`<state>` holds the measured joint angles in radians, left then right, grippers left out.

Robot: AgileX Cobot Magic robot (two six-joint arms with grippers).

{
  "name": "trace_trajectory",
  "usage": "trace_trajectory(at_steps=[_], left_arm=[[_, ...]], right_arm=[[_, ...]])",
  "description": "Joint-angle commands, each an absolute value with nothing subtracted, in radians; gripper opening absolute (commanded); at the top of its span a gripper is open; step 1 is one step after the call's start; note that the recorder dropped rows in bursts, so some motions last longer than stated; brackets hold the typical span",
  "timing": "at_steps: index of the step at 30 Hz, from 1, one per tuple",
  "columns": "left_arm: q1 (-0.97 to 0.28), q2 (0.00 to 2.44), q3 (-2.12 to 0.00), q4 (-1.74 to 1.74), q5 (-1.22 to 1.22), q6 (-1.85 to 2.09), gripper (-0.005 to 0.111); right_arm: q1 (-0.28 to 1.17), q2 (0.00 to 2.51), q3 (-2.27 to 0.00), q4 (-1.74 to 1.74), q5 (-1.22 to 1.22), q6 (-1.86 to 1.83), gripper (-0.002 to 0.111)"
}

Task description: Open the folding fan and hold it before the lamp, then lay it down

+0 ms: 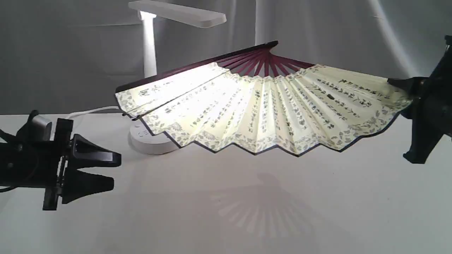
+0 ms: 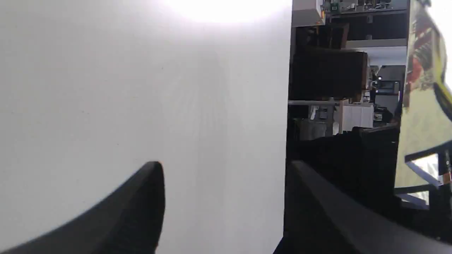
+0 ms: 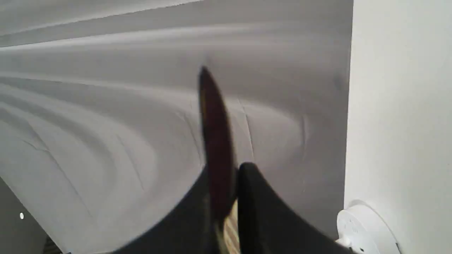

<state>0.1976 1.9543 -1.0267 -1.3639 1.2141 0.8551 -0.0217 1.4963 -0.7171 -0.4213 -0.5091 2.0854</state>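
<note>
The folding fan (image 1: 265, 109) is spread wide and hangs in the air, cream leaf with black script toward the camera, maroon ribs meeting at the top. My right gripper (image 1: 400, 84) is shut on its right guard; in the right wrist view the dark maroon guard (image 3: 215, 141) runs edge-on out of the shut gripper (image 3: 226, 176). Behind the fan stands the lit white lamp (image 1: 152, 46), its bar head above the fan's left half and its round base (image 1: 150, 139) on the table. My left gripper (image 1: 114, 171) is open and empty, low at the left, apart from the fan; the left wrist view shows its fingers (image 2: 141, 197) spread over bare table.
A white table (image 1: 226, 211) carries the fan's striped shadow. The lamp's white cord (image 1: 91, 112) trails left from the base. A grey cloth backdrop (image 1: 335, 31) hangs behind. The left wrist view shows the table's edge and dark shelving (image 2: 328, 74) beyond.
</note>
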Motion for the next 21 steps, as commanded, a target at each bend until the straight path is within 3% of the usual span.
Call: trace_trajectory(at_steps=[1, 21], left_arm=[[0.200, 1.943, -1.004, -1.335, 1.181, 0.842, 0.053], [0.257, 1.943, -0.967, -1.298, 1.136, 0.815, 0.053]], right_arm=[[-0.022, 1.491, -0.712, -0.434, -0.540, 2.085, 0.000], [-0.061, 1.590, -0.646, -0.507, -0.597, 2.085, 0.000]])
